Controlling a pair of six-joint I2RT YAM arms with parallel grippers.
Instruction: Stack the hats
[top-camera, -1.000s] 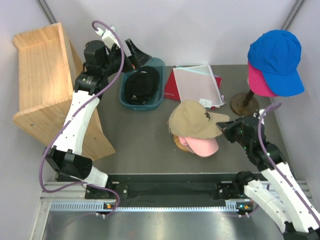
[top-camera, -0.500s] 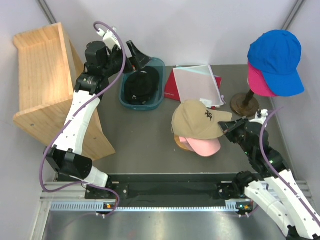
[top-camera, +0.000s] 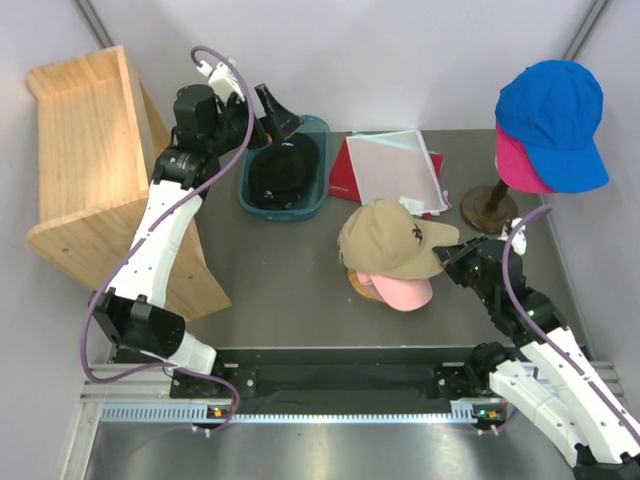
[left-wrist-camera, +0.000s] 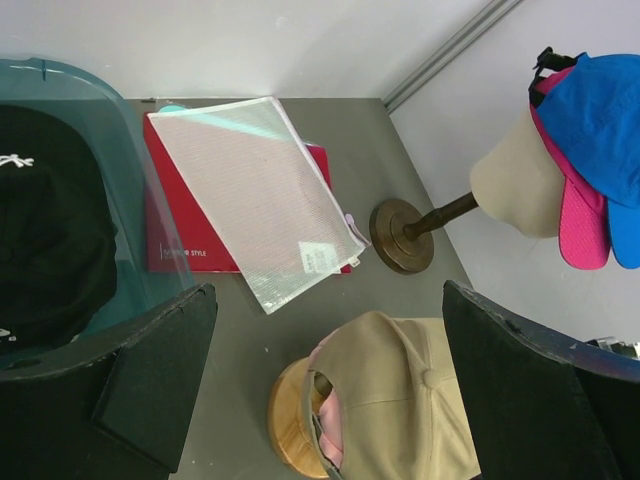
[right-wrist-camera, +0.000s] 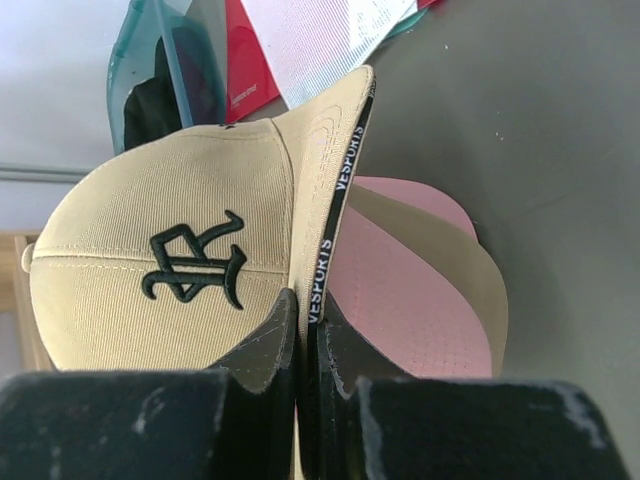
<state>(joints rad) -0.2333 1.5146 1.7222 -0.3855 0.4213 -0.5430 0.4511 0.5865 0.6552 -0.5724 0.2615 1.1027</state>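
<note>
My right gripper (top-camera: 455, 256) (right-wrist-camera: 312, 320) is shut on the brim of the tan cap (top-camera: 390, 238) (right-wrist-camera: 160, 270), holding it over the light pink cap (top-camera: 405, 291) (right-wrist-camera: 400, 310), which rests on a round wooden stand (left-wrist-camera: 285, 420). The tan cap also shows in the left wrist view (left-wrist-camera: 410, 420). A black cap (top-camera: 283, 170) (left-wrist-camera: 45, 250) lies in the teal bin (top-camera: 312, 205). The bright blue cap (top-camera: 555, 120) (left-wrist-camera: 605, 120) sits over the magenta cap (top-camera: 520, 165) (left-wrist-camera: 580, 215) on the cream mannequin head (left-wrist-camera: 515, 180). My left gripper (top-camera: 272, 118) is open and empty above the bin. The dark green cap is out of view.
A wooden shelf (top-camera: 85, 170) stands at the left. A red folder (top-camera: 345, 175) with a white mesh pouch (top-camera: 400, 170) lies behind the tan cap. The mannequin's round wooden base (top-camera: 488, 210) stands at the right.
My right gripper has shifted the tan cap slightly back to the left over the pink cap. The left arm has barely moved.
</note>
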